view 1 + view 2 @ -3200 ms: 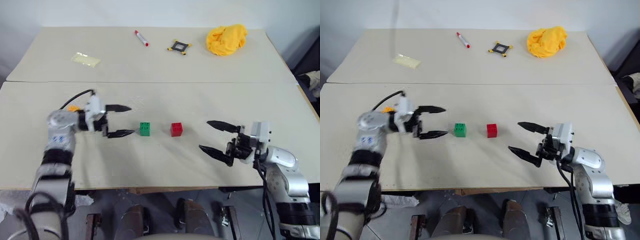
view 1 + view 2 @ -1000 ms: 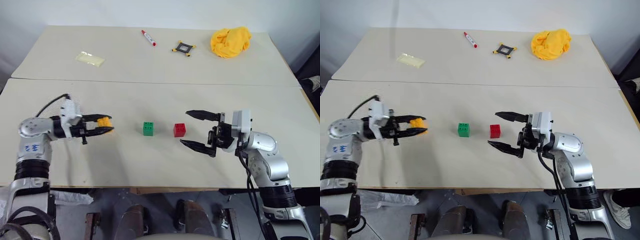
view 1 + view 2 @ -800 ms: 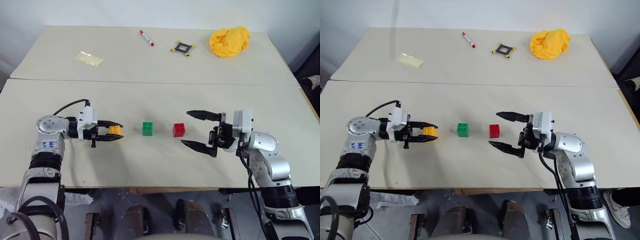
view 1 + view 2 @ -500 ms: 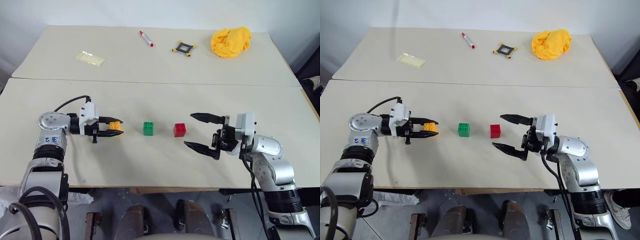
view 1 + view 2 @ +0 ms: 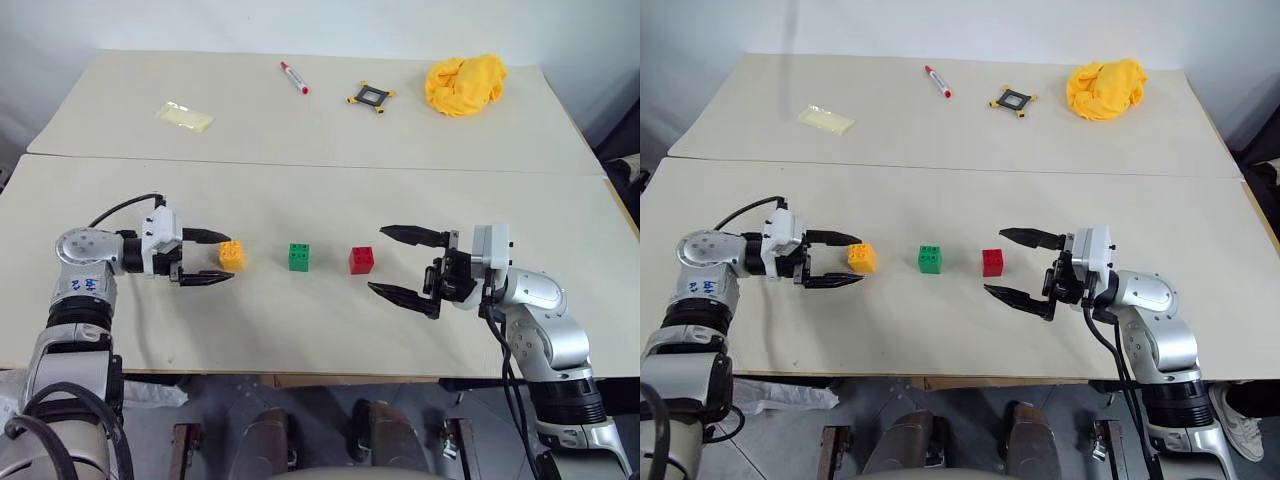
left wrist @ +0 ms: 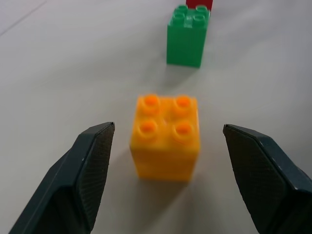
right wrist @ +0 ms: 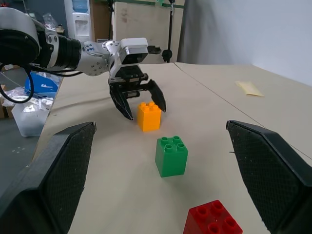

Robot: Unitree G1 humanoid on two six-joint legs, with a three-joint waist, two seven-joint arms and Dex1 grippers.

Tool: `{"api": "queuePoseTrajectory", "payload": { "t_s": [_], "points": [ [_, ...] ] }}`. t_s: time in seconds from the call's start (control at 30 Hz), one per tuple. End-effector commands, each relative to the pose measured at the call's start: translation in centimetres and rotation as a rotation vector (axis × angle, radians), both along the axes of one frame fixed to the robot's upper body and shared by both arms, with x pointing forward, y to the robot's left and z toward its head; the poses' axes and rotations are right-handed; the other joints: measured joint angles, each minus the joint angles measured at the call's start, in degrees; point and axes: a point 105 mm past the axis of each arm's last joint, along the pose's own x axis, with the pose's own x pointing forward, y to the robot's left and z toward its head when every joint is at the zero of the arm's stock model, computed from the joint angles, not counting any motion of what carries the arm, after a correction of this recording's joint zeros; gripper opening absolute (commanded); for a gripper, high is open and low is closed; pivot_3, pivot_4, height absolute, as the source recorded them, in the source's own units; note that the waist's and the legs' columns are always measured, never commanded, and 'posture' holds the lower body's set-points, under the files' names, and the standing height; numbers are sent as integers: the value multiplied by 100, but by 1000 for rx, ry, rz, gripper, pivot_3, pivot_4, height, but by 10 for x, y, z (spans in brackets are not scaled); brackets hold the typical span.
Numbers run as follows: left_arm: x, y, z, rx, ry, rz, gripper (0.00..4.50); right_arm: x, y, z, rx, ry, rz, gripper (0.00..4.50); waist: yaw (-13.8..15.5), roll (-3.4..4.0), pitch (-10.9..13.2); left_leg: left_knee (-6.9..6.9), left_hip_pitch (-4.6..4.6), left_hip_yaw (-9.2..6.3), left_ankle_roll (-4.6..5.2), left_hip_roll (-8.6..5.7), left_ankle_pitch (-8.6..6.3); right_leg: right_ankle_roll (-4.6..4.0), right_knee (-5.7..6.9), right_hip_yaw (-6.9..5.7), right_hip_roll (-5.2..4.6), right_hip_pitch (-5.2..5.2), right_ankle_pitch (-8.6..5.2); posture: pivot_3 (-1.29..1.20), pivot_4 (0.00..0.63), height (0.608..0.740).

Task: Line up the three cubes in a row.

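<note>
**Three blocks in a line on the near table**

From my head, taking the green block (image 5: 299, 257) as the landmark: the yellow block (image 5: 231, 255) sits to its left and the red block (image 5: 361, 260) to its right, all three apart and roughly level with one another on the pale, matte table (image 5: 300, 330). My left claw (image 5: 207, 257) lies low beside the yellow block, fingers spread to either side of it and clear of its faces. My right claw (image 5: 406, 264) hangs beyond the red block, spread wide and empty. Nothing lies between the blocks. Far behind the green block, past the seam in the table, are a red-capped marker (image 5: 294, 77), a black square frame (image 5: 368, 96) with yellow corners, a crumpled yellow cloth (image 5: 464, 84) and a flat, pale, see-through packet (image 5: 184, 115).

At my left wrist, the yellow block (image 6: 165, 137) stands upright with four round studs on top, glossy plastic. My ribbed dark fingers (image 6: 83, 178) flank it with a gap on each side. The green block (image 6: 187, 35) is straight behind it, with a sliver of red past that.

At my right wrist, the red block (image 7: 212, 223) is nearest, then the green (image 7: 171, 156), then the yellow (image 7: 148, 115) with my left claw (image 7: 137, 102) straddling it. My own textured fingers (image 7: 51, 183) stand far apart.
</note>
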Motion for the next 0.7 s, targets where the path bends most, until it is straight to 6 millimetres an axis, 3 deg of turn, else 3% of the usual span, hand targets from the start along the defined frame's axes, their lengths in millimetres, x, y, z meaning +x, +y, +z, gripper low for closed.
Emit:
{"api": "queuePoseTrajectory", "payload": {
  "t_s": [0.03,0.4,0.6,0.7],
  "points": [
    [1,10,5,14,-10,35,3792,-4,0,9,12,-34,11,4500,13,0,0,0,-1,-1,0,0,0,0,0,0,0,0,0,0,150,740],
    [10,10,7,11,-15,92,3792,-7,-1,6,4,-13,16,4500,-1,0,0,-1,0,-1,1,-2,0,0,0,-1,-1,0,0,0,150,740],
    [8,21,9,9,-17,127,3792,-6,-3,1,-3,19,23,4500,3,0,0,0,-1,-1,1,-2,0,0,1,-1,-2,0,0,0,150,740],
    [0,24,19,-36,-43,93,3792,-4,-12,-1,-24,24,26,4500,-4,0,0,0,-1,-1,1,-2,0,0,0,-2,-1,0,0,0,150,740]
  ]
}}
